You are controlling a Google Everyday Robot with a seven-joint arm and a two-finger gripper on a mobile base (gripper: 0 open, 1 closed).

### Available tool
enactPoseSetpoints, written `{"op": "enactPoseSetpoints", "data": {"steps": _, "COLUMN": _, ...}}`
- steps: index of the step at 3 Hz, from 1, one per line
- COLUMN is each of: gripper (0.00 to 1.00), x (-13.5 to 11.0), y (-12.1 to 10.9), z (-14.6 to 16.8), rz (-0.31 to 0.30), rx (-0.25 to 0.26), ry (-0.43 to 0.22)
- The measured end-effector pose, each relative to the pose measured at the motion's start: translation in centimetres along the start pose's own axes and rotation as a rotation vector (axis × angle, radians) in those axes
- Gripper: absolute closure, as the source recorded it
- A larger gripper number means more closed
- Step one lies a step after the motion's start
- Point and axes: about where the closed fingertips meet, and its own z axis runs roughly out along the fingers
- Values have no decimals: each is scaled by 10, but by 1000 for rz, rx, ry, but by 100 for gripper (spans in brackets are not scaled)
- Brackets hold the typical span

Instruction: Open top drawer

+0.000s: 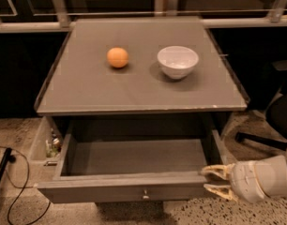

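— What's on the table (pixel 134 95)?
— An orange ball (pixel 117 57) left of the middle, and a white bowl (pixel 177 61) upright to its right, apart from it. Both sit toward the back.
— And your hand (pixel 210 179)?
— Low, below the tabletop, at the right front corner of the top drawer (pixel 129 189), fingers closed.

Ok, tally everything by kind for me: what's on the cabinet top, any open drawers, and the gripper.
Oranges: 1, the orange on the cabinet top
Bowls: 1, the white bowl to the right of it in the camera view
Open drawers: 1, the top drawer, pulled out
Grippers: 1, the gripper at the drawer's front right corner
Total: 4
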Motion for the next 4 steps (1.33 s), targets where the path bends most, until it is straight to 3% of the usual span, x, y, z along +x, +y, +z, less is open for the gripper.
{"op": "enactPoseSetpoints", "data": {"steps": 1, "gripper": 82, "x": -4, "y": -2, "z": -7, "rz": 0, "rx": 0, "ry": 0}}
{"op": "enactPoseSetpoints", "data": {"steps": 4, "gripper": 11, "x": -5, "y": -2, "z": -8, "rz": 0, "rx": 0, "ry": 0}}
